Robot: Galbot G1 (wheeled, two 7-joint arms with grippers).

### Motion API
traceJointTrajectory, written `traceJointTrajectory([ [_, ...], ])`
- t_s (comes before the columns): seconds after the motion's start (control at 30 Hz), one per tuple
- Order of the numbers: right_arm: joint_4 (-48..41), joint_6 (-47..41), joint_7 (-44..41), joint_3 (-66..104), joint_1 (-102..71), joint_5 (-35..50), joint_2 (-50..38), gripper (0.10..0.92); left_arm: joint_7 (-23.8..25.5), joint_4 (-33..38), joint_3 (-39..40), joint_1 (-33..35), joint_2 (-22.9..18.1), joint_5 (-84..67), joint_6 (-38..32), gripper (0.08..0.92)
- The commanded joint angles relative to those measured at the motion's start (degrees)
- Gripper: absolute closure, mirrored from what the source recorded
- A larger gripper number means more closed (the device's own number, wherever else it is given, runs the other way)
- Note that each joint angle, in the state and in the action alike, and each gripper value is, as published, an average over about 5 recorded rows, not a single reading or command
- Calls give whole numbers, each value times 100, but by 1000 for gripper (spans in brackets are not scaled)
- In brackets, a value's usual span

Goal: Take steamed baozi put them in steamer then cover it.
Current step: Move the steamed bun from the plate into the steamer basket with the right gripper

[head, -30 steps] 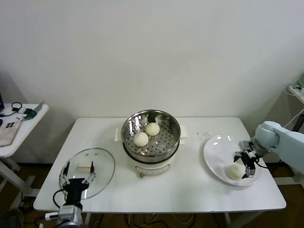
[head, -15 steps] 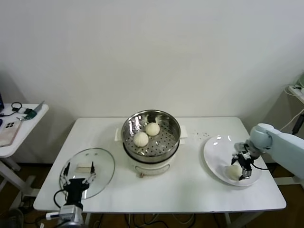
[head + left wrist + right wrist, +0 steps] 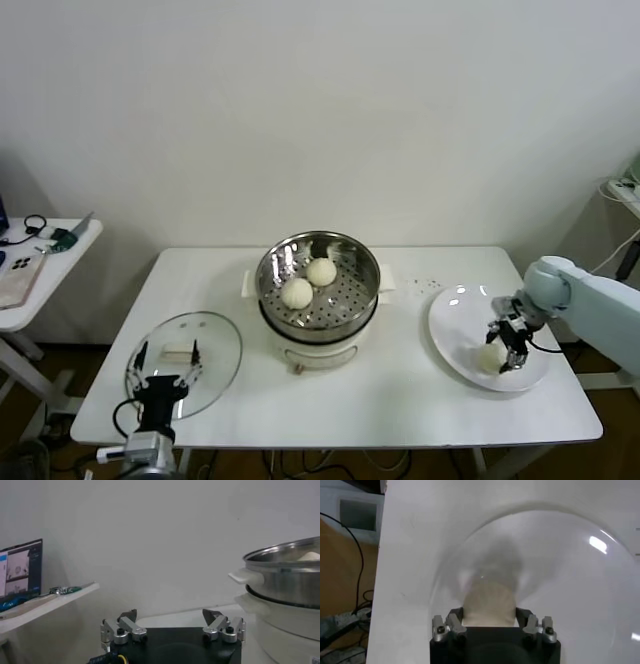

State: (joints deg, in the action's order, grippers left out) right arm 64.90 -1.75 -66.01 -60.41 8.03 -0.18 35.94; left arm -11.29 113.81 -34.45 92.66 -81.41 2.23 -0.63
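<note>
baozi [image 3: 490,357] on the white plate [image 3: 452,310] near the desk's right edge sits between the right gripper [image 3: 507,345]'s fingers, which close around it. the steamer [image 3: 318,285], mid-desk toward the far edge, lies leftward with two buns inside; nothing blocks the path. left gripper [image 3: 165,385] idles open over the cover [image 3: 215,350] at the front-left corner.

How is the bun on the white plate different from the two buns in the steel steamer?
The cream-white round bun on the flat white plate sits between the right pincer fingers; the two cream-white buns in the shiny steel steamer basket lie free, side by side on perforated metal. All look alike in size and colour.
</note>
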Motion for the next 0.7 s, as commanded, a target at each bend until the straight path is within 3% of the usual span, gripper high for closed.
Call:
traceJointTrajectory([
  [0.03,165,669,-64,-932,1530,162,85,336,2,21,5,5,10,3,-3,177],
  [0.43,627,2561,-382,-1964,4095,-23,1382,322,3,49,61,12,-31,52,-8,177],
  [0.7,1316,2796,-499,-1684,4059,-111,2141,320,8,51,144,-14,-35,71,-5,177],
])
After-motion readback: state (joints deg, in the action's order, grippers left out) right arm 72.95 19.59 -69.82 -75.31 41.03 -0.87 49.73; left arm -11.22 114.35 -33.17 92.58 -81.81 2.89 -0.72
